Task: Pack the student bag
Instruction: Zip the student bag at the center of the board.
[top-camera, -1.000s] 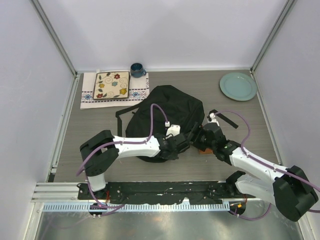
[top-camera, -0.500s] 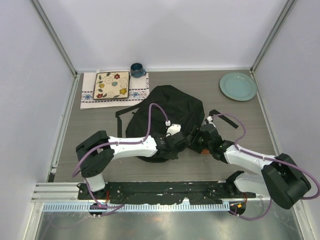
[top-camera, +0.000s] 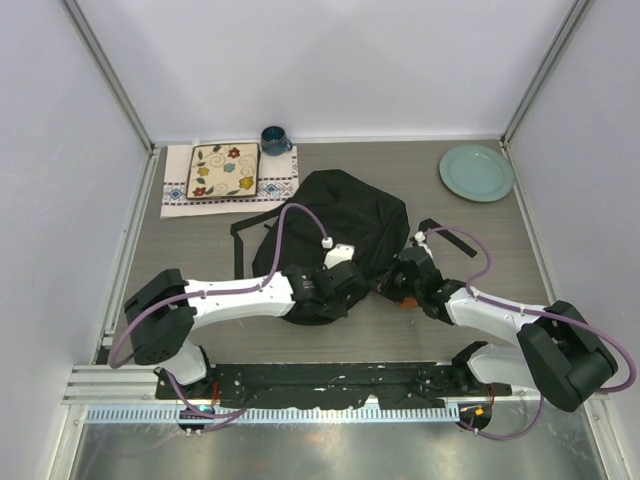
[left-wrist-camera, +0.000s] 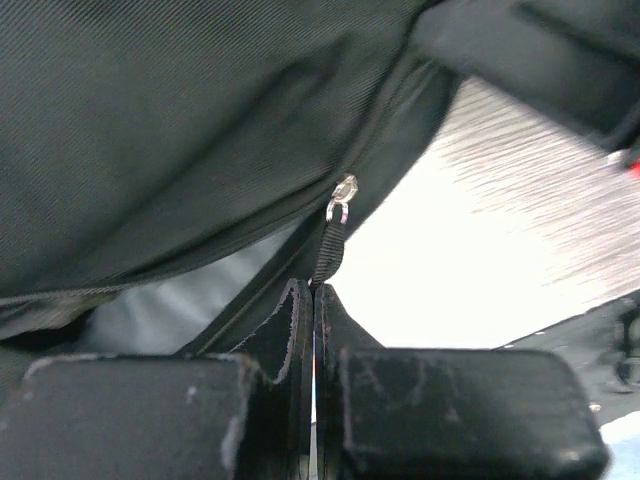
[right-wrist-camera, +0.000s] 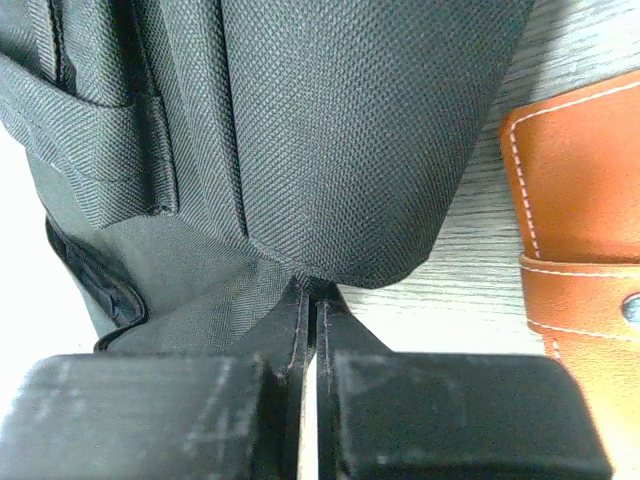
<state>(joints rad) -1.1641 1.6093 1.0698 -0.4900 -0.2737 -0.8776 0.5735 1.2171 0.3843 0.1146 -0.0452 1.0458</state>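
The student bag (top-camera: 335, 225), a large black fabric backpack, lies in the middle of the table. My left gripper (top-camera: 350, 285) is at its near edge, shut on the black webbing zipper pull (left-wrist-camera: 328, 255) that hangs from a small metal slider (left-wrist-camera: 343, 192); the gripper's tips (left-wrist-camera: 313, 290) pinch the strap's end. My right gripper (top-camera: 393, 278) is at the bag's near right corner, shut on a fold of the bag's woven fabric (right-wrist-camera: 330, 150) right at its lower hem (right-wrist-camera: 315, 285). A brown stitched leather case (right-wrist-camera: 580, 230) lies on the table just right of that gripper.
A patterned square dish (top-camera: 224, 170) rests on an embroidered cloth (top-camera: 280, 185) at the back left, with a blue mug (top-camera: 274, 139) behind it. A pale green plate (top-camera: 476, 172) sits at the back right. A loose black strap (top-camera: 452, 236) trails off the bag's right side.
My right gripper closed from wide open onto the bag's fabric edge. The left arm rose a little with the zipper pull in its shut jaws.
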